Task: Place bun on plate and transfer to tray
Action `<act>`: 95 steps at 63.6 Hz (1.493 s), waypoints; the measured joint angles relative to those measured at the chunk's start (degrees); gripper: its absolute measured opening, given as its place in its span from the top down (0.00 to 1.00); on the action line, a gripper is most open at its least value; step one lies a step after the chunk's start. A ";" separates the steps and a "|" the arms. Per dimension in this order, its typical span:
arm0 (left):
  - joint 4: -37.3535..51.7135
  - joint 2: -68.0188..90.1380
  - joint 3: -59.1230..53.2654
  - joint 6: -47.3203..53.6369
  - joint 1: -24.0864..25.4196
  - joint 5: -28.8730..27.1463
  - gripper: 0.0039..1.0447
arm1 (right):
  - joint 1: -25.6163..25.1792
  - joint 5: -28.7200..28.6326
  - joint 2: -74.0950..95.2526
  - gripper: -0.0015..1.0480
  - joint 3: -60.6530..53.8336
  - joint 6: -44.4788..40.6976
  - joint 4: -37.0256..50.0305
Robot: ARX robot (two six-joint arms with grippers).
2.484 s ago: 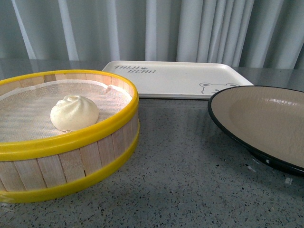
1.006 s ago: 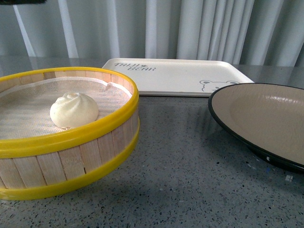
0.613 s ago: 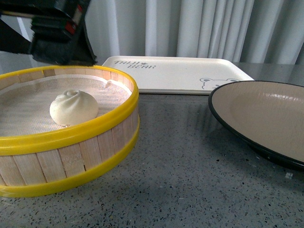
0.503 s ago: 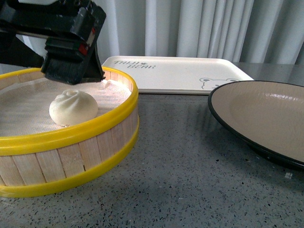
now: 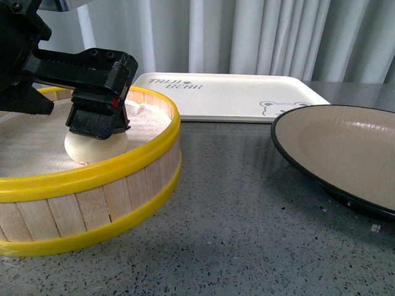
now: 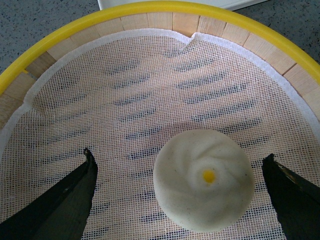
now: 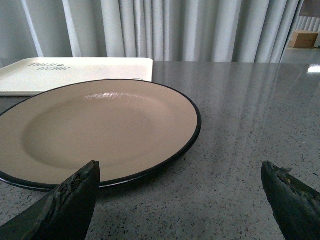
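The cream-white bun point(image 6: 204, 180) with a swirled top and a yellow dot lies on white mesh inside the yellow-rimmed steamer basket point(image 5: 133, 159). My left gripper point(image 6: 180, 192) hangs open just above it, a black finger on each side, the right one close to the bun and the left one well clear. In the front view the gripper point(image 5: 99, 117) covers the top of the bun point(image 5: 92, 148). The tan plate point(image 5: 345, 154) with a black rim rests at the right. My right gripper point(image 7: 180, 200) is open over bare table near the plate point(image 7: 100, 130). The cream tray point(image 5: 228, 97) lies at the back.
The steamer basket's wooden wall point(image 6: 150, 20) rings the bun at a distance. Grey speckled tabletop point(image 5: 247, 216) lies between basket and plate. Pale curtains point(image 5: 259, 37) hang behind the tray.
My left arm came in from the upper left and dropped over the basket until the gripper sits just above the bun. Bun, plate and tray have stayed put.
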 joint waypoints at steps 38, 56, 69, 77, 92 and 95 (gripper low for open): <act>-0.31 1.46 0.35 -0.35 -0.94 -0.39 0.26 | 0.00 0.00 0.00 0.08 0.00 0.00 0.00; -0.66 1.49 0.35 -1.73 -1.07 0.87 0.74 | 0.00 0.00 0.00 0.08 0.00 0.00 0.00; -1.36 1.49 0.83 -2.75 -1.14 1.57 0.96 | 0.00 0.00 0.00 0.08 0.00 0.00 0.00; -2.21 1.44 1.95 -3.02 -1.14 2.05 0.96 | 0.00 0.00 0.00 0.08 0.00 0.00 0.00; -4.24 0.50 5.51 -3.45 -0.72 3.04 0.96 | 0.00 0.00 0.00 0.08 0.00 0.00 0.00; -4.72 0.37 6.64 -3.56 -0.57 3.15 0.96 | 0.00 0.00 0.00 0.08 0.00 0.00 0.00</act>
